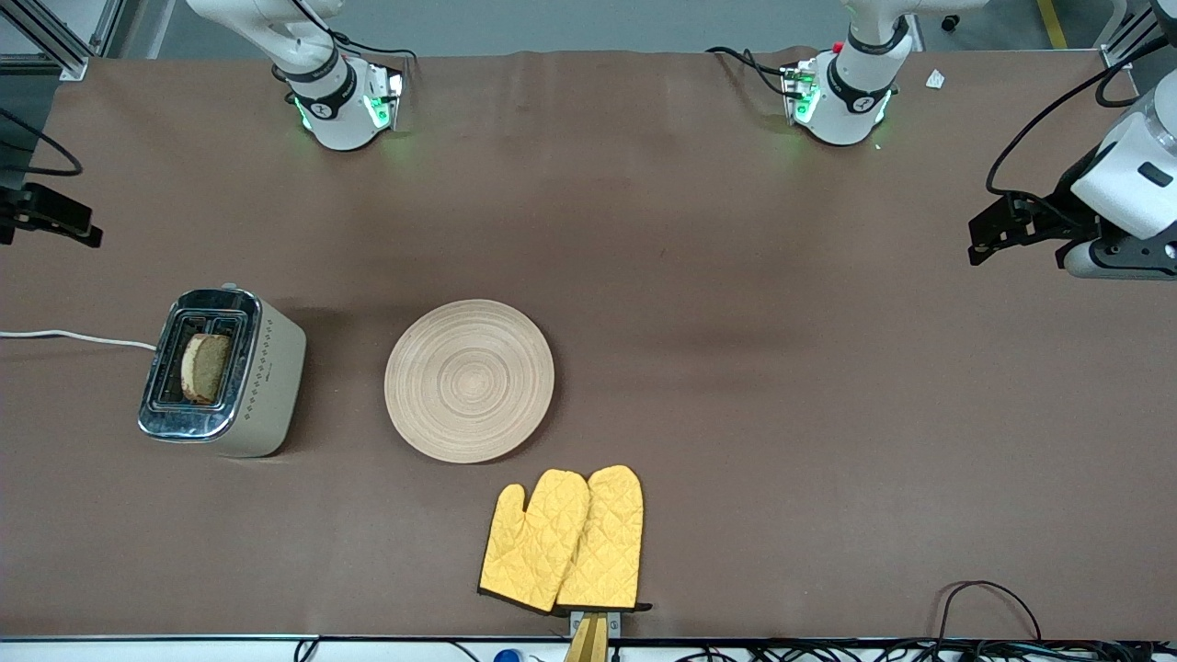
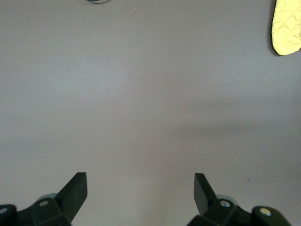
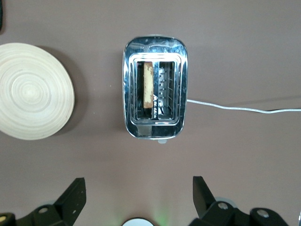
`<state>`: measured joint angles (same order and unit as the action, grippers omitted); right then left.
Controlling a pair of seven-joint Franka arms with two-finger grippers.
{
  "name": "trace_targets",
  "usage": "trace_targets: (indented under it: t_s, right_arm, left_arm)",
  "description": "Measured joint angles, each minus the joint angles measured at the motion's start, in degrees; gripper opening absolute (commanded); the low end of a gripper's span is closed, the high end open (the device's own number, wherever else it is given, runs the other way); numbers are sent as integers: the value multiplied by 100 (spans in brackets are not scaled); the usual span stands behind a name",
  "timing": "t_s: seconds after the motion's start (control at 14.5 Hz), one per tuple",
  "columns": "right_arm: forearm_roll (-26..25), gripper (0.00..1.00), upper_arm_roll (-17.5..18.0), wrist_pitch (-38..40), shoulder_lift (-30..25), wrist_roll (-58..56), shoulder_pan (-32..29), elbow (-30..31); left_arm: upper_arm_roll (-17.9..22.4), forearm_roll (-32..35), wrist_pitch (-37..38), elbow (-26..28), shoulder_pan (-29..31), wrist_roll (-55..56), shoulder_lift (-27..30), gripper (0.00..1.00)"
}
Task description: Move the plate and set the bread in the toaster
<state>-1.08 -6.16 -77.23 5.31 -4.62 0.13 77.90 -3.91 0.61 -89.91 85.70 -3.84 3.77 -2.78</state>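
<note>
A: Where was the bread when you looked?

B: The squarish slice of speckled brown bread with its darker crust [image 1: 206, 368] stood on edge in one slot of the cream-beige, chrome-topped two-slot toaster [image 1: 223, 372]. In the right wrist view it filled the slot on the plate's side [image 3: 148, 84], and the second slot held nothing.

A: And the toaster itself?

B: It sat toward the right arm's end of the brown table [image 1: 736, 386], its white cord [image 1: 74, 337] trailing off toward that end's edge.

A: The plate?

B: The large round light-wood plate with concentric ring grooves [image 1: 469, 380] lay flat beside the toaster, apart from it, with nothing on it. A pair of quilted yellow oven mitts [image 1: 564, 541] lay nearer the front camera than the plate, close to the table's edge.

A: What about the arms?

B: The right gripper [image 3: 138, 190] hung high over the table, its camera looking straight down on the toaster, its two black fingers [image 3: 73, 195] spread wide and holding nothing. The left gripper [image 2: 140, 188] hung over bare table near the left arm's end, fingers [image 2: 75, 188] equally wide apart and empty; only a corner of a mitt [image 2: 287, 28] showed in its view.

A: Any contact with anything?

B: None. Both grippers were well clear of the toaster, the plate and the mitts.
</note>
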Motion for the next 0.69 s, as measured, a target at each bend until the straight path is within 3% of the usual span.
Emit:
trace_targets:
  t_s: [0.69]
  right_arm:
    - [46,100,98,81,-43,-41,-37,5]
  left_arm:
    - [21,0,-13,-10,11,0,8,100]
